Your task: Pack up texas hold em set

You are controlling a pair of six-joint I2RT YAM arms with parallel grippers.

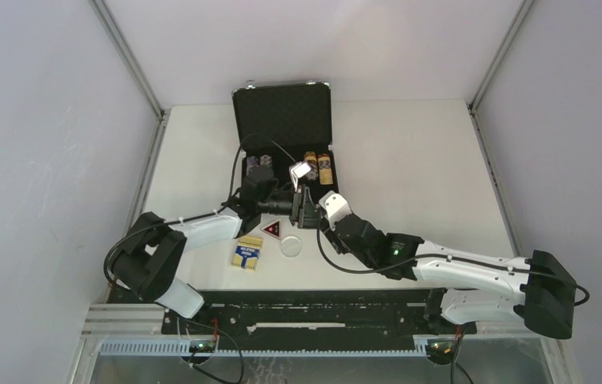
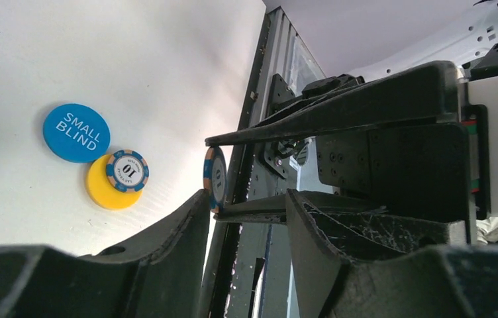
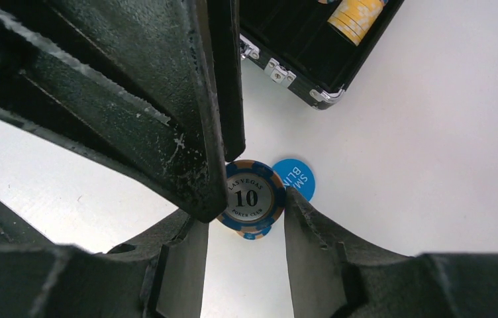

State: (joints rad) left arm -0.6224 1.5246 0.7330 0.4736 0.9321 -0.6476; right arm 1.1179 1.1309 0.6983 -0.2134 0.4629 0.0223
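Note:
A blue-and-orange "10" poker chip [image 3: 251,197] hangs above the table, pinched edge to edge in my right gripper [image 3: 245,209]. In the left wrist view it shows edge-on [image 2: 214,177]. My left gripper [image 2: 246,202] stands open around it, one finger beside the chip's face and the other still apart. Both grippers meet in front of the open black briefcase [image 1: 282,112], left gripper [image 1: 282,205], right gripper [image 1: 335,229]. On the table below lie a blue "SMALL BLIND" disc [image 2: 76,132] and a yellow disc [image 2: 104,192] with a second "10" chip [image 2: 127,170] on it.
Stacks of chips [image 1: 318,166] stand in the briefcase's tray. The yellow-blue card box [image 1: 247,254], the red-black triangular token [image 1: 272,230] and a white disc [image 1: 290,246] lie near the table's front edge. Grey walls enclose the table on three sides.

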